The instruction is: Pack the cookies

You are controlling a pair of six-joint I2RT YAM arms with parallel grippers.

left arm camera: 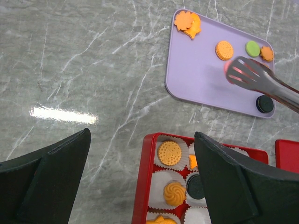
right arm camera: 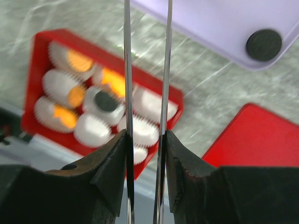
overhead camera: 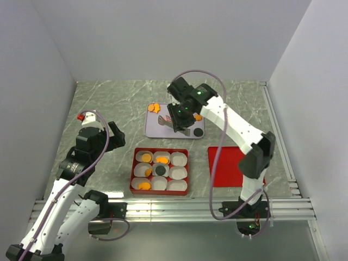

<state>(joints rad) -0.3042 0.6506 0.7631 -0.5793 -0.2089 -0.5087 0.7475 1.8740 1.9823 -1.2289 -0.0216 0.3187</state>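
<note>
The right gripper (right arm camera: 145,145) is clamped, part closed, on a pair of slotted metal tongs (left arm camera: 261,83). The tong tips hold a pink round cookie (left arm camera: 227,68) above the flat lavender tray (left arm camera: 196,79) with an orange disc cookie (left arm camera: 224,50), a green disc cookie (left arm camera: 252,48) and a black disc cookie (left arm camera: 265,103). Further cookies lie in white paper cups (overhead camera: 178,172) inside the red box (left arm camera: 142,186). The left gripper (left arm camera: 142,135) hangs wide open and empty above the grey marbled table (left arm camera: 84,60).

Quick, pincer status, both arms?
Left pincer: open, holding nothing.
Right pincer: closed on the metal tongs; their tips are over the purple tray.
</note>
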